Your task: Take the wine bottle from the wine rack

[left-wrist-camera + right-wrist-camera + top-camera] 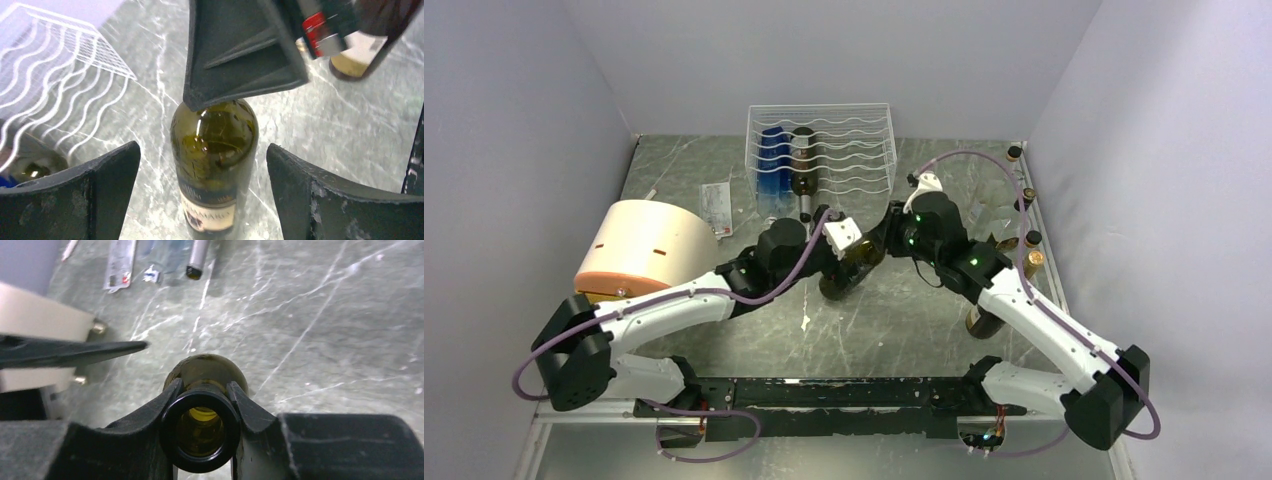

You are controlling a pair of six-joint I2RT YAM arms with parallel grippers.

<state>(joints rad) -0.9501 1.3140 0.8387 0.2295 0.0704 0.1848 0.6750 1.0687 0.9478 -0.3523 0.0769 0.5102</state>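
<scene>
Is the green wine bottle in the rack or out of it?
Out. The green wine bottle is in front of the wine rack, over the table, its neck clamped in the right tool.

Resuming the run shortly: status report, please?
Left end effector open, straddling wine bottle. Right end effector shut on its neck. Bottle off the wine rack, between the arms. Cream drum stands apart, left.

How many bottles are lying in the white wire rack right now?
2 visible: a blue bottle in the rack's leftmost slot and a dark bottle right beside it, neck poking out the front. Lower tiers may hide others.
</scene>
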